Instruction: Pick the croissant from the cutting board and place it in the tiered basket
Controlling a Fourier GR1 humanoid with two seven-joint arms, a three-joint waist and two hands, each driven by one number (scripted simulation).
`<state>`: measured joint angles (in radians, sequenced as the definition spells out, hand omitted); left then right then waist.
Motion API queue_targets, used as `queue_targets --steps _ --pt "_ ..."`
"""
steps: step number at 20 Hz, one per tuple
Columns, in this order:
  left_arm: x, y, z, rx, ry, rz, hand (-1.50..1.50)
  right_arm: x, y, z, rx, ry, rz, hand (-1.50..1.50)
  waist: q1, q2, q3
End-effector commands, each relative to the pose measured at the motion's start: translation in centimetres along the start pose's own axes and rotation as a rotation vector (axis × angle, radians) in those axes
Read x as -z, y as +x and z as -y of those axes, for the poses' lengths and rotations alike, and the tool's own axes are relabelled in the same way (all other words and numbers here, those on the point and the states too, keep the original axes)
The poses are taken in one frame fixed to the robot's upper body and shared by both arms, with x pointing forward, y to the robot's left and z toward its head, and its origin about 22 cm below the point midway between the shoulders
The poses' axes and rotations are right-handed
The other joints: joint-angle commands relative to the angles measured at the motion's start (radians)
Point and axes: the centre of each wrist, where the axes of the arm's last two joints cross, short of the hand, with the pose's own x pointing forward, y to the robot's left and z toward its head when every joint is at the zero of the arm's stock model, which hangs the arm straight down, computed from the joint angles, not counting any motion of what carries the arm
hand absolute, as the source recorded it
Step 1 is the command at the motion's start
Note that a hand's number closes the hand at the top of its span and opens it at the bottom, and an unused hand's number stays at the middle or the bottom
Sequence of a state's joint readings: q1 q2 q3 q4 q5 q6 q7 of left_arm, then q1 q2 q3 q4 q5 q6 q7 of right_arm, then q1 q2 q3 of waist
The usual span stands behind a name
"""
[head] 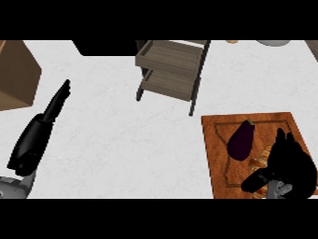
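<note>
1. Nearest me, my right robot hand (292, 168) shows at the lower right edge, lying over the right half of the cutting board (217, 161).
2. Its fingers (281, 137) are stretched out straight, pointing away from me, and the thumb juts out to the left. This robot hand is spread, and I see it pinching nothing.
3. My task's croissant (261, 160) is on the cutting board, just left of that palm and mostly hidden. A tan piece of it shows between the fingers and the thumb, and the thumb crosses over its near end. I cannot tell whether the robot hand touches it.
4. Just beside the croissant, on its far left side, a dark purple eggplant (242, 140) lies on the same board. Its long side runs roughly away from me, and it is near my right fingertips.
5. My left robot hand (41, 126) shows at the left. Its fingers are straight and pressed together, pointing away from me and a little to the right. It holds nothing, and is above the pale worktop (120, 140), well apart from the board.
6. Beyond the board's far left corner stands the tiered basket (168, 58), with grey wooden trays in a thin black frame. Two trays show, one above the other.
7. At the far left edge stands a brown wooden box (6, 74), well apart from the basket.
</note>
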<state>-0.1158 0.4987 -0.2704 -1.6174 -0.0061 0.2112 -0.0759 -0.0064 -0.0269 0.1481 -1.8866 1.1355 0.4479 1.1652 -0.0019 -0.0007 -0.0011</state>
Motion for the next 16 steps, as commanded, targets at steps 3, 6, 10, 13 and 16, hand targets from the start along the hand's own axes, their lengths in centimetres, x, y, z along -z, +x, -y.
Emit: queue_targets --steps 3,6,10,13,16 --pt "-0.3 -0.3 0.5 -0.005 -0.015 0.009 0.0 -0.1 0.8 -0.9 -0.035 0.018 -0.19 -1.5 0.005 0.001 0.001" --pt "-0.4 -0.2 1.9 0.01 -0.009 0.007 0.0 0.5 -0.2 -2.8 -0.05 0.025 -0.199 -1.5 0.002 0.001 0.001" --pt "0.5 1.0 1.0 0.006 0.002 -0.008 0.0 2.0 -0.2 -1.2 -0.019 0.022 -0.196 -1.5 0.003 0.001 0.001" --pt "1.0 0.1 2.0 0.005 0.012 0.014 0.0 2.9 0.2 -2.8 0.003 0.038 -0.191 -1.5 0.002 0.002 0.001" --pt "0.2 -0.1 -1.7 0.015 -0.007 0.001 0.0 2.6 -0.3 -3.2 -0.007 0.044 -0.205 -1.5 0.004 0.001 0.001"
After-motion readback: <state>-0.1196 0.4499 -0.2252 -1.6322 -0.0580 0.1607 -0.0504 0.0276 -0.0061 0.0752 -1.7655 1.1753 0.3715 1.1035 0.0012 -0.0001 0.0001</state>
